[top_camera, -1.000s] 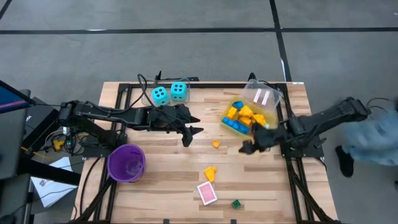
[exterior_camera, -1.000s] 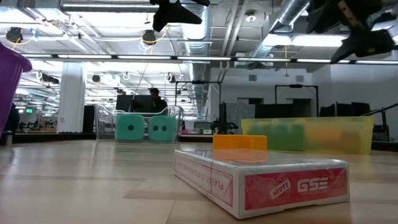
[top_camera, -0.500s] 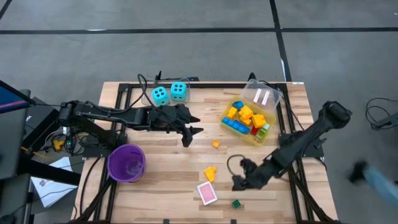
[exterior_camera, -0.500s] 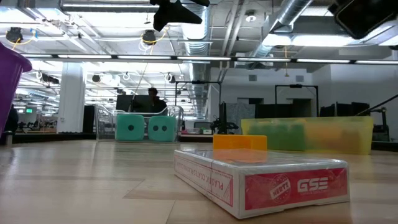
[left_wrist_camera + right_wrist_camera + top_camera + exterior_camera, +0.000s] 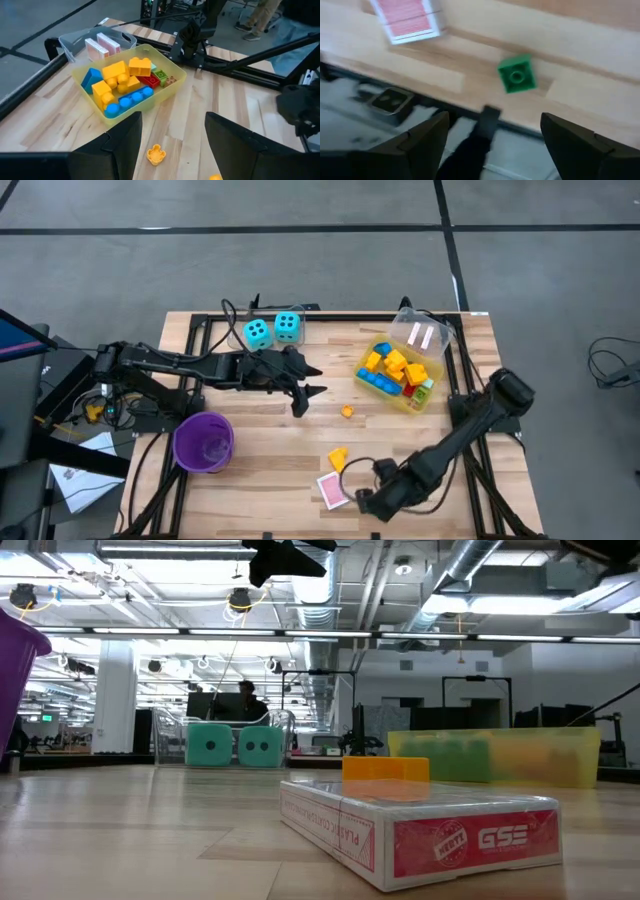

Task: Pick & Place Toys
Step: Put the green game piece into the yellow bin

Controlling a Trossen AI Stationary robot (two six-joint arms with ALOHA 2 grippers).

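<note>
My right gripper [image 5: 364, 500] is open and hangs above the table's near edge, to the right of the pink card box [image 5: 333, 492]. A small green brick [image 5: 516, 75] lies on the wood ahead of its fingers in the right wrist view; the gripper hides it in the high view. My left gripper [image 5: 308, 398] is open and empty, held high over the table's middle. A yellow brick [image 5: 338, 458] and a small orange brick [image 5: 347, 411] lie loose on the table. Two cyan dice [image 5: 272, 331] stand at the far edge.
A yellow bin [image 5: 432, 395] holding several bricks stands at the far right, with a clear tub [image 5: 425, 335] of pink cards behind it. A purple cup [image 5: 205, 442] stands at the left. The table's near edge and its dark frame [image 5: 390, 100] lie right under my right gripper.
My right gripper has swung from beside the yellow bin toward the table's near edge and to the left, ending over the green brick beside the card box. It stays open. The left arm has kept still.
</note>
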